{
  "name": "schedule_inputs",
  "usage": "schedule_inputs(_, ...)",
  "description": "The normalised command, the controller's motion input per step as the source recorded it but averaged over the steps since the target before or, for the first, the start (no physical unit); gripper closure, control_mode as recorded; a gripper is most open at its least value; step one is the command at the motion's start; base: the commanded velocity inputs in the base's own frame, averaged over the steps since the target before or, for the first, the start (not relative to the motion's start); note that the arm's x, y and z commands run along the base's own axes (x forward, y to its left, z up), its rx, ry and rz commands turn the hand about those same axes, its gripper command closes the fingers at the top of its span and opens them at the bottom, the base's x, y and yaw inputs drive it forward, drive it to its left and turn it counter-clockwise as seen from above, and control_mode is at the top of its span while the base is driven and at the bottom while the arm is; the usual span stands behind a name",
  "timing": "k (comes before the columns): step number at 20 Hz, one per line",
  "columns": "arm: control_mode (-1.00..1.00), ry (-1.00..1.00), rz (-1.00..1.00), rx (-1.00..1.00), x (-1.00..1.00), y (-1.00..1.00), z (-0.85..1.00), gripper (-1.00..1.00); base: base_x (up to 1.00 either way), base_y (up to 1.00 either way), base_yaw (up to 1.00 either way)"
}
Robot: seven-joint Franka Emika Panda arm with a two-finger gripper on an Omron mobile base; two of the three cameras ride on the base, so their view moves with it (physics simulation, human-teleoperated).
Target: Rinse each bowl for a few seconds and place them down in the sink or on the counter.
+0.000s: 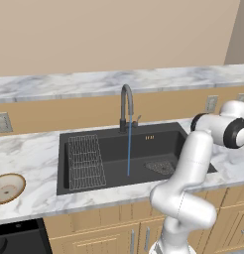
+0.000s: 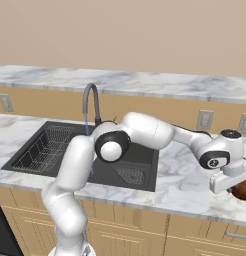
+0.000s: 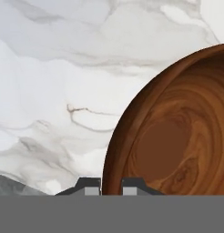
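Note:
The glossy reddish-brown bowl (image 3: 177,136) rests on the white marble counter (image 3: 63,91), to the right of the sink (image 2: 143,158). My gripper (image 3: 111,186) is shut on its near rim, one fingertip (image 3: 89,185) outside and the other inside. From the right base view the hand (image 2: 229,181) hangs over that bowl (image 2: 243,190) at the frame's right edge. The tan bowl (image 1: 7,187) with its speckled cream inside stands on the counter (image 1: 30,154) left of the sink (image 1: 158,144). A thin blue stream of water (image 1: 129,151) runs from the dark gooseneck tap (image 1: 126,106) into the basin.
A wire rack (image 1: 86,161) fills the sink's left part and a mesh drain (image 1: 161,166) lies at its right. A raised marble ledge (image 1: 94,82) runs along the back wall, with outlets (image 2: 204,119) below it. A black appliance front sits under the counter at the lower left.

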Motion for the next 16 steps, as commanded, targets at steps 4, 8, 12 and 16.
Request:
schedule_inputs(4, -1.0, -0.02, 0.15, -0.04, -0.24, 0.09, 0.32, 1.0, 0.0, 0.0, 0.0)
schedule_inputs(8, -1.0, -0.03, 0.15, -0.05, -0.17, 0.13, 0.32, 1.0, 0.0, 0.0, 0.0)
schedule_inputs(12, -1.0, 0.0, 0.16, 0.01, -0.08, 0.2, 0.2, 1.0, 0.0, 0.0, 0.0)
schedule_inputs(16, -1.0, 0.0, 0.15, 0.0, -0.09, 0.22, 0.2, 1.0, 0.0, 0.0, 0.0)
